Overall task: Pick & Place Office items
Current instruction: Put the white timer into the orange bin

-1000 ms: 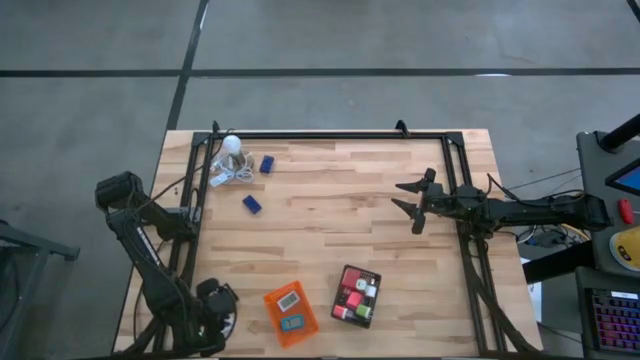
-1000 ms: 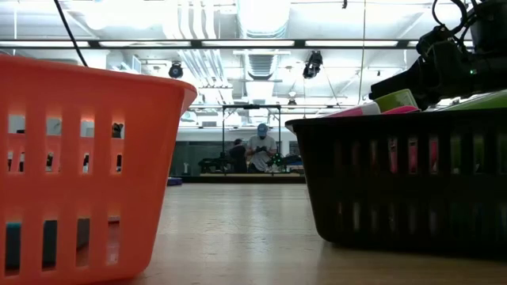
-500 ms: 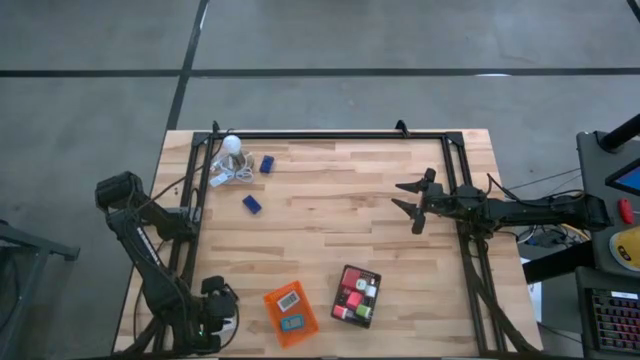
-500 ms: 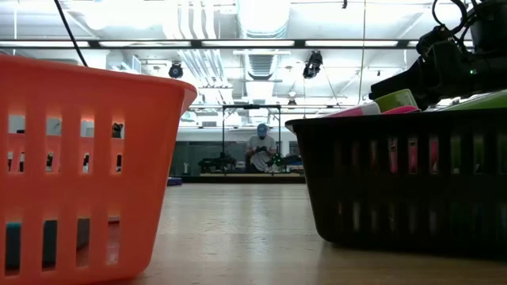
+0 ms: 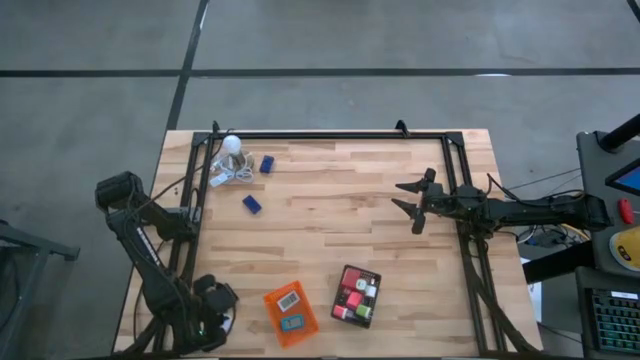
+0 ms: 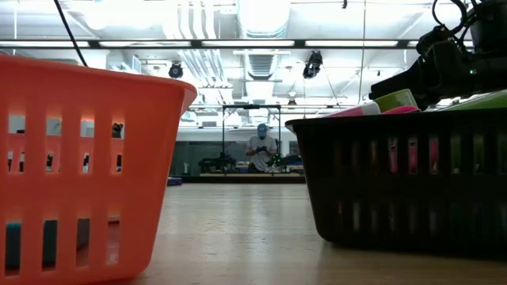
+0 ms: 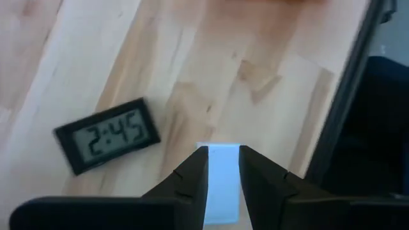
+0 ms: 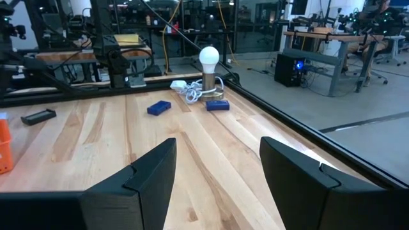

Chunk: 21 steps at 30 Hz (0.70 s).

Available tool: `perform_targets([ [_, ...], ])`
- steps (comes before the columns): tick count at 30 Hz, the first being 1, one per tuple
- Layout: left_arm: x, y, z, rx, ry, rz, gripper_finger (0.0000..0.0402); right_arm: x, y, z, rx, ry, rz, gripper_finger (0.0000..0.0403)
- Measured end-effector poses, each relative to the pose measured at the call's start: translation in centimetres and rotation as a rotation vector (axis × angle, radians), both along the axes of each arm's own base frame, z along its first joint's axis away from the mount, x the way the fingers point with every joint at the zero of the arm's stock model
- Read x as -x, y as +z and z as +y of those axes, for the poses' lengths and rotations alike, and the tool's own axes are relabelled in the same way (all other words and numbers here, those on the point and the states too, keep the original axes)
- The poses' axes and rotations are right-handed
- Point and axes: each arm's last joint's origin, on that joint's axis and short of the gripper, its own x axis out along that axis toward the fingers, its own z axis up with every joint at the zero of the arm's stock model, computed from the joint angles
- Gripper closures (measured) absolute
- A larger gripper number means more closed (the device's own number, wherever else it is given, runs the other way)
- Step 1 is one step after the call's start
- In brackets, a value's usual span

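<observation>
- My left claw [image 7: 223, 171] hangs low at the bench's [image 5: 340, 200] near-left corner, above a pale blue block [image 7: 223, 182].
- Beside it, a black clock [image 7: 107, 135] reads 2:45.
- Right claw [image 5: 412, 200] spread wide, empty.

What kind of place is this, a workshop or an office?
Probably a robotics lab in a large industrial hall: a wooden table fitted with two robot arms, exposed ceiling ducts with strip lights, and workbenches with computers and cables behind.
</observation>
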Motion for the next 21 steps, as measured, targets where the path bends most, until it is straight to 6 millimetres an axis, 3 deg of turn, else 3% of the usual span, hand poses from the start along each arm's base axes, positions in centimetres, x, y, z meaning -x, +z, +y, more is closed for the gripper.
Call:
perform_targets([
  [7,0.28,-0.13,0.18,-0.017,0.009,0.023,0.0262,0.00,0.00,0.00,0.000,0.000,0.000,0.0184],
  [17,0.29,-0.12,0.01,0.002,0.003,0.029,0.0109,0.00,0.00,0.00,0.000,0.000,0.000,0.0184],
  [21,0.31,-0.09,-0.16,0.025,0.000,0.040,0.0065,0.00,0.00,0.00,0.000,0.000,0.000,0.0183],
])
